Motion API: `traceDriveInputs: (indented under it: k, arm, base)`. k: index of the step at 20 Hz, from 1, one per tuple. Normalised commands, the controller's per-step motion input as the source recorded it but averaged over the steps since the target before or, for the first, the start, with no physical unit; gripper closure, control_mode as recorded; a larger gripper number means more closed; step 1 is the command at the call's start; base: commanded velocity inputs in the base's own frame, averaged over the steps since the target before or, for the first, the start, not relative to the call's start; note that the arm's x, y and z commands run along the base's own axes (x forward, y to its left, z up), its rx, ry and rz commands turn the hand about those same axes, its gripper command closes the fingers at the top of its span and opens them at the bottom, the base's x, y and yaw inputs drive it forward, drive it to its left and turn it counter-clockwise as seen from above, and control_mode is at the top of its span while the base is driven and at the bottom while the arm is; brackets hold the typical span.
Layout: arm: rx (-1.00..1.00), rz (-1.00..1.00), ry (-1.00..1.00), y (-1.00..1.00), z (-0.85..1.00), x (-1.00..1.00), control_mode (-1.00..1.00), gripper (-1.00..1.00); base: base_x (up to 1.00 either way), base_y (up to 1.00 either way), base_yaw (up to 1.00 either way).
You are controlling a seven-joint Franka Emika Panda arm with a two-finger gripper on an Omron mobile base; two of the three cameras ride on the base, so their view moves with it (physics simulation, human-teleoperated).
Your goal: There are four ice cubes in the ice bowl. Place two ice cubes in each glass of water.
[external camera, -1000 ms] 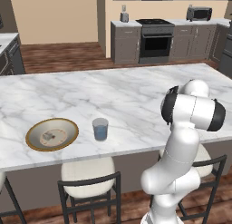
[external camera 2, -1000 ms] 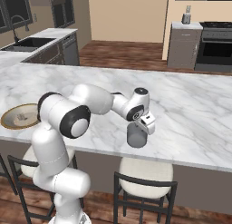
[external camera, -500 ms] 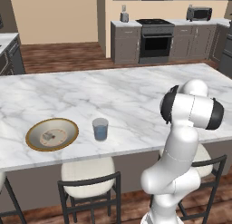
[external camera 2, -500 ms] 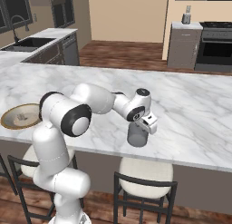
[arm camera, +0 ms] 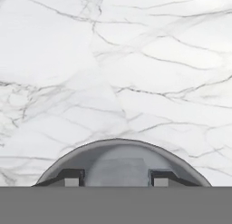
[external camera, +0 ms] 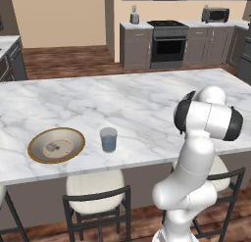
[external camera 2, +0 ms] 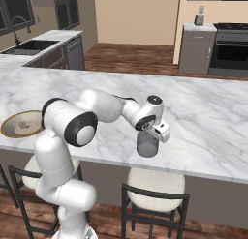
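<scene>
The fingers (arm camera: 116,177) hang right over the dark glass (external camera 2: 147,144) with a gap between them, and whether they grip an ice cube I cannot tell; I think they are there to drop ice in. The right base view shows this glass near the table (external camera 2: 208,117) edge. The left base view shows the other glass (external camera: 109,139) beside the ice bowl (external camera: 38,140), with ice cubes (external camera: 53,148) inside.

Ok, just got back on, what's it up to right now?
The arm's claw hangs right over the darker glass near the counter's front edge; the hand view looks down into that glass between its tips. Whether a cube is in it can't be made out. The other glass stands beside the ice bowl, with small pale pieces inside.
</scene>
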Motion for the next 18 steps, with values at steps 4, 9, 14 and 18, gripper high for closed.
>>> traceDriveInputs:
  k: [4,9,14,18]
  arm:
    - [0.0,0.04,-0.06,0.01,0.0,-0.03,-1.0,-1.0]
    - [0.0,0.07,-0.11,0.0,0.44,-0.26,-1.0,-1.0]
    - [-0.03,0.1,-0.02,0.07,0.67,-0.18,-1.0,-1.0]
    - [-0.07,0.05,0.03,0.43,-0.25,0.68,-1.0,-1.0]
  base:
    - [0.0,0.0,0.0]
    - [0.0,0.0,0.0]
    - [0.0,0.0,0.0]
    - [0.0,0.0,0.0]
